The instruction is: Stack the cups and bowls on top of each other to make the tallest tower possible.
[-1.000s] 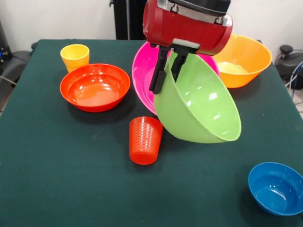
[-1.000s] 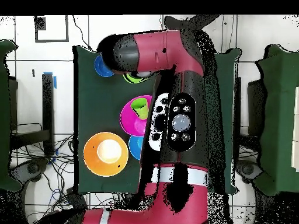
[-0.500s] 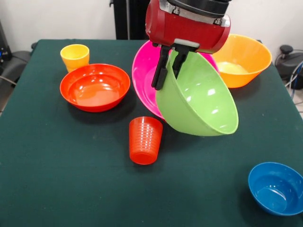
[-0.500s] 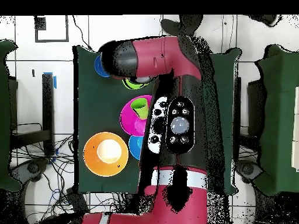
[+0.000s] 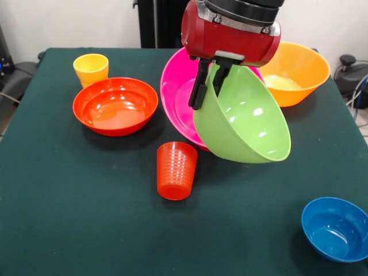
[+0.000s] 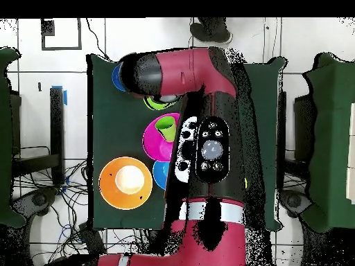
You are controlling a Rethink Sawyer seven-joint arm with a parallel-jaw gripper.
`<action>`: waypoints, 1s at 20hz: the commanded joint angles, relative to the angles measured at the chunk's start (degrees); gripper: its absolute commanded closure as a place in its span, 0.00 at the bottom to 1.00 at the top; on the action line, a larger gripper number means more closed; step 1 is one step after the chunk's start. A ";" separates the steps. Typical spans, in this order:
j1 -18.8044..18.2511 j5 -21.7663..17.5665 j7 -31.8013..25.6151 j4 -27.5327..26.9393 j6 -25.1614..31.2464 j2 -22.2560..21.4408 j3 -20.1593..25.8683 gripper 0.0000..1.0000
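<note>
Overhead, the gripper clamps the glossy lime green bowl's rim, holding it tilted off the table.

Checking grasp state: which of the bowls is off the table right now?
The lime green bowl. The pincer grips its rim and holds it tilted in the air; the red-orange, yellow-orange and blue bowls sit on the table.

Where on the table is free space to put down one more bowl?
Bare cloth spans the near side, from the ribbed orange-red cup leftward, below the red-orange bowl. Another patch lies between that cup and the blue bowl. The far middle is crowded: pink bowl, yellow-orange bowl, and the lime bowl held in the pincer.
</note>
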 commanded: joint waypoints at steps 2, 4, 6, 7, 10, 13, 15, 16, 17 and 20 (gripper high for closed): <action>-0.11 -5.03 -13.67 6.39 -2.73 0.04 5.78 1.00; -0.11 -5.15 -13.43 6.55 -3.31 0.29 5.85 1.00; 0.00 -5.17 -12.99 7.11 -3.64 0.09 5.69 1.00; 0.04 -5.15 -12.79 7.23 -3.77 0.06 5.66 1.00; 0.18 -5.22 -12.56 7.59 -3.97 -0.11 5.51 1.00; 0.28 -5.30 -12.26 7.58 -4.13 0.06 5.43 1.00; 0.25 -5.36 -12.13 7.79 -4.36 0.04 5.40 1.00; 0.22 -5.42 -12.25 7.78 -4.43 0.05 5.45 1.00; 0.22 -5.49 -12.33 7.81 -4.42 0.04 5.45 1.00; 0.18 -5.65 -12.51 8.05 -4.51 -0.06 5.46 1.00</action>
